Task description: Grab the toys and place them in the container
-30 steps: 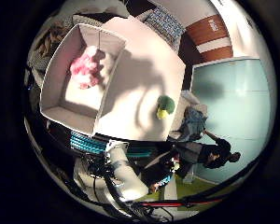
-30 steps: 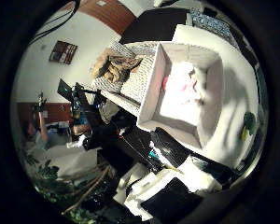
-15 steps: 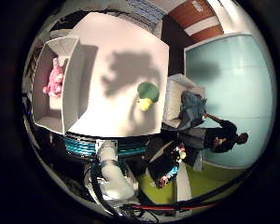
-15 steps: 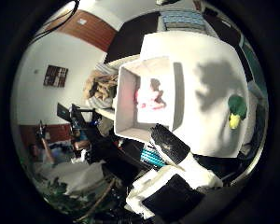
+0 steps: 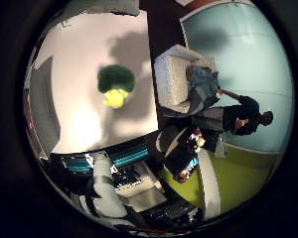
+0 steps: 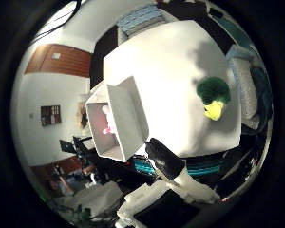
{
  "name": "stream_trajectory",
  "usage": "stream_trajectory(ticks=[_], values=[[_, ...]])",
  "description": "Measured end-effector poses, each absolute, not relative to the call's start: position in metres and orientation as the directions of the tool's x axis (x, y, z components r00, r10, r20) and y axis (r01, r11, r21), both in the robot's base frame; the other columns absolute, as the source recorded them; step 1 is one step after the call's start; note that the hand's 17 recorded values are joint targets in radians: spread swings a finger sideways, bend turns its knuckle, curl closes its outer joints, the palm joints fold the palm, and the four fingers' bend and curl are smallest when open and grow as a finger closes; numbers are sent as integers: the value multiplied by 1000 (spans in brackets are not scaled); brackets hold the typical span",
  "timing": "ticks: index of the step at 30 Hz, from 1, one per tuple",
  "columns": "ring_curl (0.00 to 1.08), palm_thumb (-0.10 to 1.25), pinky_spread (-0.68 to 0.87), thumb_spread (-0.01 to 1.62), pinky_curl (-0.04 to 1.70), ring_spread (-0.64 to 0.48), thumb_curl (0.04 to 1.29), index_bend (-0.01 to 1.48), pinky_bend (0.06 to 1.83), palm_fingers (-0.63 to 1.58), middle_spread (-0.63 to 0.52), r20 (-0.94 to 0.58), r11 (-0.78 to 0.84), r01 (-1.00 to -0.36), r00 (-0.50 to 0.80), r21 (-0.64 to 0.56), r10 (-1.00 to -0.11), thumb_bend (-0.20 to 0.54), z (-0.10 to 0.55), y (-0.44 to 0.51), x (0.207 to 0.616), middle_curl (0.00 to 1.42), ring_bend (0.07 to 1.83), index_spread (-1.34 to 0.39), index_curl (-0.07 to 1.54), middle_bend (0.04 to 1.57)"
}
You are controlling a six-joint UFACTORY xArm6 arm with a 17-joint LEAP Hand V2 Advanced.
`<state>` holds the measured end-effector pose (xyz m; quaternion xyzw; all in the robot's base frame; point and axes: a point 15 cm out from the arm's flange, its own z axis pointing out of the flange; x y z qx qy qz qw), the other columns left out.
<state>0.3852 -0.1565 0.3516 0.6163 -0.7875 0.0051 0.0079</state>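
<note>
A green and yellow soft toy (image 5: 114,84) lies on the white table (image 5: 84,119); the thumb side view shows it (image 6: 214,95) near the table's edge. In the thumb side view a white open box, the container (image 6: 128,114), stands on the same table away from the toy, with a pink toy (image 6: 107,128) inside it. My hand is above the table between the two.
A white woven seat (image 5: 177,74) stands just past the table's edge near the green toy. A teal panel (image 5: 228,40) and a green floor (image 5: 223,169) lie beyond it. A patterned cloth (image 6: 142,17) lies past the table's far side.
The views have swung from over the container towards the green and yellow toy, which looks larger now. The container has slid to the edge of the little finger side view.
</note>
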Motion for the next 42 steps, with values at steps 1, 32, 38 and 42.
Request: stream_trajectory(ticks=[1,32,38,42], values=[[217,538,503,1191,295,274,341,146,791,3,223,20,250,-968,-250,-6,-968,-19,347,-163,390,322,562,-241,232,264],[239,485,502,1173,262,274,312,149,718,35,218,26,374,-926,-373,47,-927,-20,129,-259,401,333,483,-238,241,222],[253,485,497,1173,242,237,314,142,670,172,142,35,363,-930,-361,59,-932,-20,125,-260,398,352,557,-221,240,304],[281,506,410,1166,215,94,319,149,639,420,-14,43,355,-933,-353,53,-935,-17,130,-261,398,389,728,-233,241,440]])
